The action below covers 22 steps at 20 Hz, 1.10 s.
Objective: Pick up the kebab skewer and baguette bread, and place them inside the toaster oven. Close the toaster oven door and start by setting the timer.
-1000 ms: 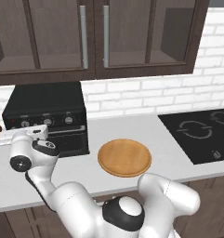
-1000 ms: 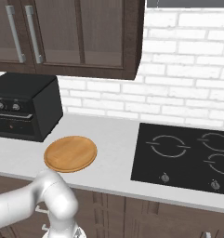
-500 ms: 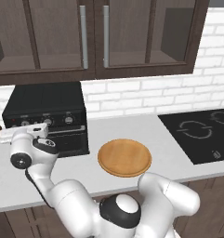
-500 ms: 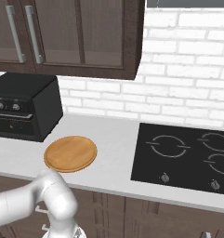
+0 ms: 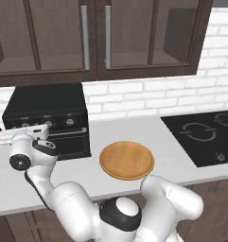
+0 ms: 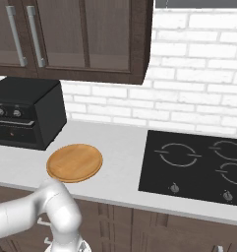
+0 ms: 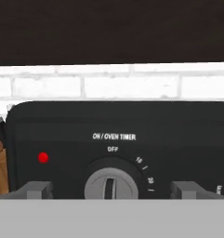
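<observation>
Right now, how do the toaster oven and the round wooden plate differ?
The toaster oven is a black box with knobs; the wooden plate is flat, round and tan. The oven stands against the brick wall; the plate lies nearer the counter's front edge. Both sit on the grey counter.

matt black toaster oven (image 5: pixel 47 120), smooth wooden plate (image 5: pixel 127 160), glossy cooktop (image 6: pixel 193 165)

So on the worktop (image 5: pixel 181 156): one toaster oven (image 5: pixel 47 120) with three knobs (image 5: pixel 48 123), one wooden plate (image 5: pixel 127 159), one cooktop (image 6: pixel 198 165). Two cabinet handles (image 5: pixel 85 37) above.
</observation>
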Tool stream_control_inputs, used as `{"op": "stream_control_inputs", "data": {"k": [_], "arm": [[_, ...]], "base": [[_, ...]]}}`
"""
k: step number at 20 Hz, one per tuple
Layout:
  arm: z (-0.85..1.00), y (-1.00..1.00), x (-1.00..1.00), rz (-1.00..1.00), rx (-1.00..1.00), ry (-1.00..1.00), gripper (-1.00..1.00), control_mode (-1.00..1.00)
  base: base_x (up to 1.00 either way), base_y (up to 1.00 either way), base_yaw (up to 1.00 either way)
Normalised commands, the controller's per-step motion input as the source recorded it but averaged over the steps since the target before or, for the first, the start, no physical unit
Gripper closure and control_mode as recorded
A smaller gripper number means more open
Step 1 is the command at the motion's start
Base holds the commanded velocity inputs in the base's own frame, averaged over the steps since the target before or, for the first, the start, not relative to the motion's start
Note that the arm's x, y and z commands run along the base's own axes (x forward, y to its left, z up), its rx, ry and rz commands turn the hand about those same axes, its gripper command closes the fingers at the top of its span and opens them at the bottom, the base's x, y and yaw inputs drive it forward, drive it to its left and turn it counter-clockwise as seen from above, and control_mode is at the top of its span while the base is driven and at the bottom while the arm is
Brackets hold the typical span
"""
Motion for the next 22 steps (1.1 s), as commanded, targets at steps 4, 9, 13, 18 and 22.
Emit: {"op": "stream_control_inputs", "data": {"k": [4,9,13,18,22], "arm": [[0.00,0.00,0.00,0.00,0.00,0.00,-1.00,-1.00],[0.00,0.00,0.00,0.00,0.00,0.00,-1.00,-1.00],[0.00,0.00,0.00,0.00,0.00,0.00,1.00,-1.00],[0.00,0.00,0.00,0.00,0.00,0.00,1.00,-1.00],[0.00,0.00,0.00,0.00,0.00,0.00,1.00,-1.00]], "base": [[0.00,0.00,0.00],[0.00,0.00,0.00],[0.00,0.00,0.00],[0.00,0.00,0.00],[0.00,0.00,0.00]]}}
